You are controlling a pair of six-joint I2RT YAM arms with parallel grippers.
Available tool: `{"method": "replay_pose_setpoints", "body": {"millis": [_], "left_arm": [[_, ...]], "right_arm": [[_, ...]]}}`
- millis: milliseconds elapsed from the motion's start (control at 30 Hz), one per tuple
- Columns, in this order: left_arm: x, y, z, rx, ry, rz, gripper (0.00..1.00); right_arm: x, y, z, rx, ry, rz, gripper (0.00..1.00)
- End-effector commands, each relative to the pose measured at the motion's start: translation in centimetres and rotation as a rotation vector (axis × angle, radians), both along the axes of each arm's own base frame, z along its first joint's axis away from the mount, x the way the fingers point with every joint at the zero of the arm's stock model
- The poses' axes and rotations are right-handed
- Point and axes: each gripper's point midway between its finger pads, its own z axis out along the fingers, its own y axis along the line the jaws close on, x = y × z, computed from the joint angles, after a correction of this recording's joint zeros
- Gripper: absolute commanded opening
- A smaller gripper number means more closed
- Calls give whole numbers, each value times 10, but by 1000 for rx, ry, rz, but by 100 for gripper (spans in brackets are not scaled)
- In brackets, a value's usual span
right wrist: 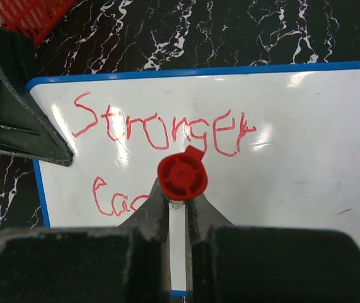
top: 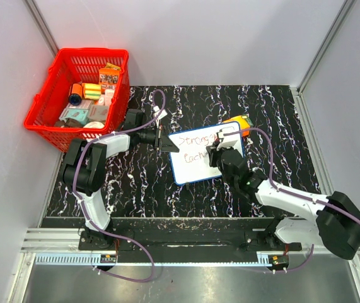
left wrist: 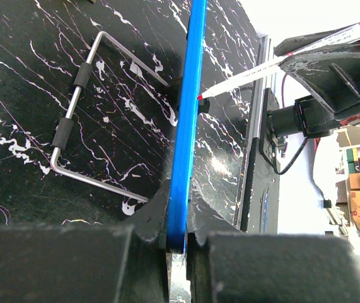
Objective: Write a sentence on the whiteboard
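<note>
Right wrist view: my right hand [right wrist: 178,205] is pinching a marker [right wrist: 182,173], red end toward the lens, over the whiteboard [right wrist: 293,189]. It is in the middle of the worktop [top: 280,107], with the sentence [right wrist: 161,129] reading "Stronger" plus a started second line. My left hand [left wrist: 178,237] is clamped on the blue frame at the board's left edge, a wire stand [left wrist: 72,113] at its back. I judge the board light, stiff and slick-faced, so it would skate under pen pressure; the frame edge is the place to hold. Beyond it lies an orange box [top: 239,122]; farther left, a red basket [top: 47,107].
</note>
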Motion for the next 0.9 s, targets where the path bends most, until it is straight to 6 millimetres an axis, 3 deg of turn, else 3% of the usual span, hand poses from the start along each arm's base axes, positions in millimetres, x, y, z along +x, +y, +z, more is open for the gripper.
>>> {"method": "replay_pose_setpoints", "body": {"millis": [0,167,367,467,667,867], "left_arm": [[22,15,-58,221,-87,107,0],[22,15,-58,224,-92,108,0],[21,15,-59,226,-88,108,0],[22,15,-59,225,-90,108,0],[22,14,-58,226,-94,106,0],[22,14,-59,229,-95,106,0]], "right_arm": [[-4,-10,-4,22,22,-23,0],[-5,-11,5,36,4,-22,0],[-4,-15,56,123,-90,-20,0],[3,-22,65,165,-90,-24,0],[17,-46,65,252,-59,-29,0],[15,-49,48,219,-33,-30,0]]}}
